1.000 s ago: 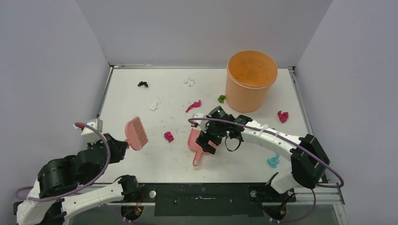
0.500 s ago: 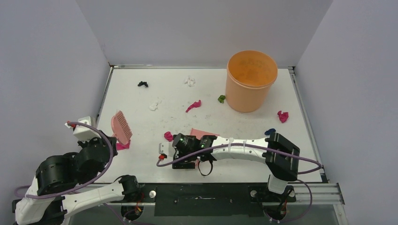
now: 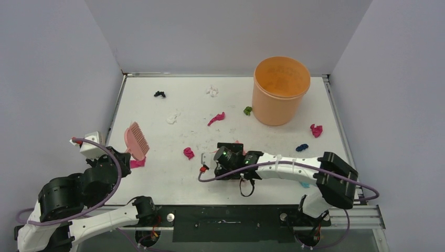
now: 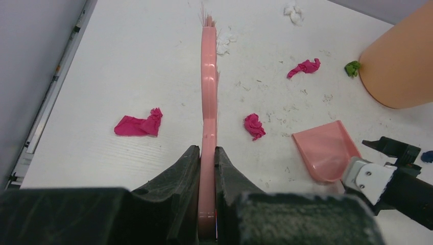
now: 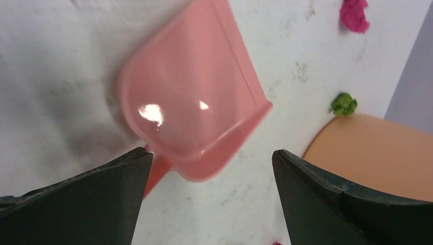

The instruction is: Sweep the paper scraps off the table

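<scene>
My left gripper (image 3: pixel 127 156) is shut on the handle of the pink hand brush (image 3: pixel 136 140), held edge-on in the left wrist view (image 4: pixel 208 92). My right gripper (image 3: pixel 231 152) is open over the pink dustpan (image 3: pixel 239 143), which lies flat on the white table (image 3: pixel 173 184); its rear edge sits between my open fingers (image 5: pixel 212 153). Paper scraps lie around: magenta ones (image 3: pixel 188 153) (image 3: pixel 137 164) (image 3: pixel 215 118), green (image 3: pixel 247 110), black (image 3: pixel 159 94), white (image 3: pixel 212 91), dark blue (image 3: pixel 302 147).
An orange bucket (image 3: pixel 281 89) stands at the back right. Another magenta scrap (image 3: pixel 315 130) lies right of it, and a light blue one (image 3: pixel 304 184) is half hidden by the right arm. Grey walls close three sides.
The right arm swung to the near left and then a little back right, and the dustpan has turned nearly in place. The brush moved a little left and up, and a magenta scrap shows beside it.
</scene>
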`<control>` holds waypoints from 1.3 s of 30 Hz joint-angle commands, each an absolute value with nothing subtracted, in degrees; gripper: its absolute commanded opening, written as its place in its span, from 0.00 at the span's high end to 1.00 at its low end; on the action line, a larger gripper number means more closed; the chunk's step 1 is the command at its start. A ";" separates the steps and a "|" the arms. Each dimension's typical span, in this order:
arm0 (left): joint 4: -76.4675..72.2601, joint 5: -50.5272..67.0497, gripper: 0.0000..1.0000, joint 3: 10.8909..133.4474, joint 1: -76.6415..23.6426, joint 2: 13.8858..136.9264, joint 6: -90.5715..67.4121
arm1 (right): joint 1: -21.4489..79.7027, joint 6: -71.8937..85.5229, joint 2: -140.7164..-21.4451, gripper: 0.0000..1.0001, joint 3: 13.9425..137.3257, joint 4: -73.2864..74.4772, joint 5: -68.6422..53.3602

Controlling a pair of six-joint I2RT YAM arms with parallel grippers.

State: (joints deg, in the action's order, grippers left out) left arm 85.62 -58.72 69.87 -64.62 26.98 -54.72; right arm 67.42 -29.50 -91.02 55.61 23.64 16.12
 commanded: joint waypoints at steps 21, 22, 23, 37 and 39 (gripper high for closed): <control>67.71 -58.79 1.00 62.41 -64.70 29.18 -43.86 | 38.98 -32.97 -74.59 0.11 57.65 43.76 -26.36; 67.31 -58.78 1.00 62.26 -64.69 29.44 -43.41 | 39.19 -32.96 -75.45 0.11 57.39 43.70 -25.86; 66.95 -58.72 1.00 62.18 -64.69 29.71 -42.97 | 39.54 -32.97 -76.15 0.11 57.19 43.57 -25.58; 62.47 -58.19 1.00 60.76 -64.62 31.77 -39.30 | 48.67 -28.88 -76.37 0.08 53.09 39.56 -22.95; 62.45 -58.03 1.00 61.05 -64.64 32.34 -39.25 | 49.59 -28.79 -76.02 0.08 51.60 38.06 -20.28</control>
State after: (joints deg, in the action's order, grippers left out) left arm 66.48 -57.80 60.25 -64.66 30.85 -40.71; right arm 48.49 -30.37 -77.54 53.93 41.56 -21.50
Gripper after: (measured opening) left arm 0.101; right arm 0.924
